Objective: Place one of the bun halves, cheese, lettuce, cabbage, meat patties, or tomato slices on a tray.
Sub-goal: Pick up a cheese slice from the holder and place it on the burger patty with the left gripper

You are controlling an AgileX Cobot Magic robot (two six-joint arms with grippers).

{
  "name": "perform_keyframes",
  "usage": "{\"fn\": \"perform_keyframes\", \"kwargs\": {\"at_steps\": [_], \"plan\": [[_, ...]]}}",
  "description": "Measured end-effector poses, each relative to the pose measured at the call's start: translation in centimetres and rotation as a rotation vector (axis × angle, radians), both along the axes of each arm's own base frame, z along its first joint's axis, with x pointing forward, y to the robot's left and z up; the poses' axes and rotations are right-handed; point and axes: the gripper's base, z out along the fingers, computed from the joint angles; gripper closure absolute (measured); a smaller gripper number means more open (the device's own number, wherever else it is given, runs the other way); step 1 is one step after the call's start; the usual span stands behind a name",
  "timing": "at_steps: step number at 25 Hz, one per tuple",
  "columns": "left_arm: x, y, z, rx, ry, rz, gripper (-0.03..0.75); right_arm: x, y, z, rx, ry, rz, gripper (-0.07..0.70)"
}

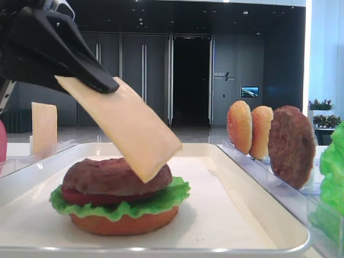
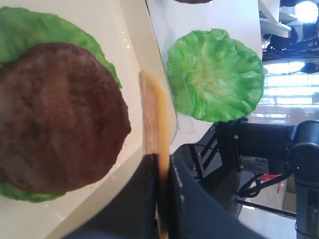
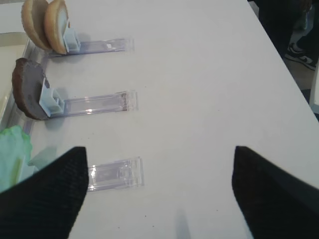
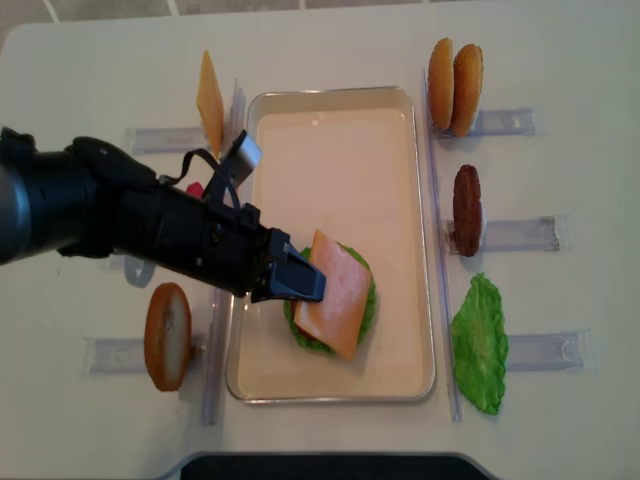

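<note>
My left gripper (image 4: 305, 282) is shut on one edge of a pale orange cheese slice (image 4: 335, 292). The cheese (image 1: 126, 129) hangs tilted, and its lower corner reaches the top of a brown meat patty (image 1: 110, 177). That patty sits on a tomato slice (image 1: 80, 198), ruffled lettuce (image 1: 121, 204) and a bun half (image 1: 123, 223), stacked on the white tray (image 1: 242, 215). In the left wrist view the cheese (image 2: 154, 124) shows edge-on between the jaws, beside the patty (image 2: 55, 114). My right gripper (image 3: 159, 189) is open over bare table, holding nothing.
Clear racks flank the tray. On the right stand two bun halves (image 4: 455, 88) and a patty (image 4: 467, 210), with a lettuce leaf (image 4: 480, 340) upright in its holder. On the left are another cheese slice (image 4: 209, 100) and a bun half (image 4: 167, 335). The rack (image 3: 114, 174) by my right gripper holds the lettuce leaf.
</note>
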Motion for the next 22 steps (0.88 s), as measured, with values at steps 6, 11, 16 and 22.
{"fn": "perform_keyframes", "kwargs": {"at_steps": [6,11,16,22], "plan": [[0.09,0.12,-0.15,0.021,-0.013,0.002,0.692,0.0,0.0,0.0,0.0,0.0,0.0,0.044],[0.32,0.26,-0.33,0.046,-0.033,0.019,0.692,0.0,0.0,0.0,0.0,0.0,0.0,0.044],[0.47,0.39,-0.47,0.067,-0.052,0.024,0.692,0.0,0.0,0.0,0.0,0.0,0.0,0.044],[0.46,0.52,-0.62,0.089,-0.065,0.012,0.692,0.0,0.0,0.0,0.0,0.0,0.0,0.044]]}}
